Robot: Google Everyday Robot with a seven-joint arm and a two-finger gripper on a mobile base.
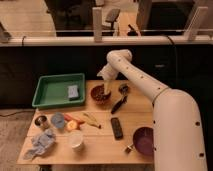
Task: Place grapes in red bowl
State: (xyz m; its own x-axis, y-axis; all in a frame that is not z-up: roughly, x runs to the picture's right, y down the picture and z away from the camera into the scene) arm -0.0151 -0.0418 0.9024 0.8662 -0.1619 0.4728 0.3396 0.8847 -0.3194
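Your gripper (pixel 106 86) hangs directly over the red bowl (pixel 100 101), close to the far edge of the table (pixel 100 146). Whether it is parted or closed, you cannot tell. The grapes (pixel 98 93) show as a dark clump inside the bowl, just beneath the gripper. To its left, a green tray (pixel 55 77) sits just beside the bowl. To its right lies a dark utensil (pixel 120 103). Nearer the camera than the gripper, a strip of bare wood comes before the black remote (pixel 116 128) and the purple bowl (pixel 144 141).
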